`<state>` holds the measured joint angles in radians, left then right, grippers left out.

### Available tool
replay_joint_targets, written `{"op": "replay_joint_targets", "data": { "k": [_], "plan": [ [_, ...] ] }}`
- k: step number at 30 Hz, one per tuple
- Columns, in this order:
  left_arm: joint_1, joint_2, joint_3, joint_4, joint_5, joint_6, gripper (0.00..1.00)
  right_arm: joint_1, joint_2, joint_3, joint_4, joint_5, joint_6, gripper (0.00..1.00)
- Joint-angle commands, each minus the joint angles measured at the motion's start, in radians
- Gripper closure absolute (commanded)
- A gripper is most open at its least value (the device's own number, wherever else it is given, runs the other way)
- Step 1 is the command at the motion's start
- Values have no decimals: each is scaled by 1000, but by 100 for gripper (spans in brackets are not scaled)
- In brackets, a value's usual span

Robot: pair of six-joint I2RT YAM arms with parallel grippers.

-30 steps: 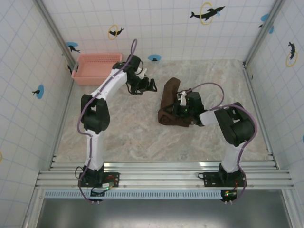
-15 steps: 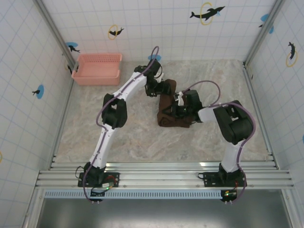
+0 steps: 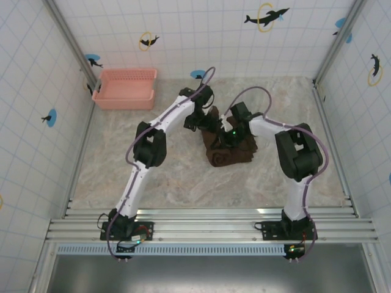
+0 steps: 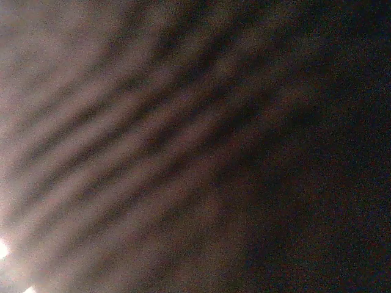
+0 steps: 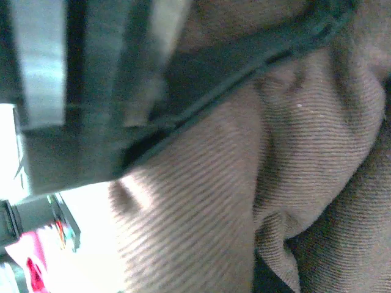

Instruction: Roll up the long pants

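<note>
Roll looks mostly done, pants (image 3: 232,151) bunched into a compact bundle in the middle of the surface (image 3: 153,177), right gripper (image 3: 227,135) pinching a fold on top, left gripper (image 3: 206,121) spread wide against its far end, where a loose bit probably needs tucking in.

White arms (image 3: 129,189), black joints (image 3: 149,148), purple cables (image 3: 247,90)

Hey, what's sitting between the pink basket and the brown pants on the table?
Top view: no loose object there. Bare marbled tabletop beside the pink basket, then the left arm's white link crossing toward the long pants.
</note>
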<state>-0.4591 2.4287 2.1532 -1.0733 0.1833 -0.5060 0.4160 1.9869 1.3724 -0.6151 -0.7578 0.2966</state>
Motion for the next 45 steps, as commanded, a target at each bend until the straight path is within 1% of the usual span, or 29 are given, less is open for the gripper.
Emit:
{"op": "replay_joint_targets", "data": {
  "k": [1, 3, 6, 8, 12, 15, 17, 19, 20, 24, 26, 28, 29, 31, 35, 36, 38, 40, 43, 45],
  "plan": [
    [36, -121, -223, -31, -107, 58, 3, -17, 16, 84, -231, -62, -225, 100],
    [37, -147, -249, -81, -117, 132, 3, -19, 27, 89, -209, -161, -226, 100],
    [36, -173, -274, -186, -120, 226, 5, -5, 26, 119, -198, -263, -247, 100],
    [35, -224, -332, -214, -136, 270, 8, 6, 28, 140, -200, -300, -250, 100],
    [36, -337, -469, -252, -164, 298, 13, 10, 49, 161, -268, -375, -302, 100],
    [36, -404, -579, -279, -177, 295, 14, 15, 65, 158, -384, -410, -397, 100],
    [36, -444, -654, -288, -184, 287, 15, 21, 57, 129, -430, -395, -439, 100],
    [36, -472, -710, -298, -195, 282, 15, 20, 42, 89, -436, -377, -453, 100],
    [36, -476, -732, -308, -190, 282, 15, 18, 37, 78, -446, -344, -453, 100],
    [34, -463, -780, -312, -183, 282, 15, 21, 61, 67, -520, -237, -488, 93],
    [32, -436, -780, -311, -178, 285, 15, 29, 81, 75, -553, -149, -496, 85],
    [30, -400, -779, -312, -177, 287, 14, 40, 85, 86, -566, -91, -505, 77],
    [30, -380, -734, -313, -173, 290, 14, 45, 75, 90, -560, -60, -507, 72],
    [27, -341, -699, -319, -171, 299, 14, 53, 61, 109, -560, 2, -501, 67],
    [26, -275, -615, -350, -181, 322, 10, 43, 45, 161, -567, 49, -480, 67],
    [28, -266, -597, -362, -194, 326, 5, 42, 50, 174, -569, 71, -467, 67],
    [38, -263, -555, -383, -234, 331, 3, 40, 78, 194, -575, 77, -448, 72],
    [57, -284, -514, -392, -245, 329, 3, 41, 107, 199, -571, 82, -420, 77],
    [78, -334, -427, -427, -302, 323, 3, 41, 151, 197, -560, 65, -389, 83],
    [83, -371, -356, -461, -328, 325, 3, 44, 173, 201, -555, 38, -381, 84]
  ]
}}
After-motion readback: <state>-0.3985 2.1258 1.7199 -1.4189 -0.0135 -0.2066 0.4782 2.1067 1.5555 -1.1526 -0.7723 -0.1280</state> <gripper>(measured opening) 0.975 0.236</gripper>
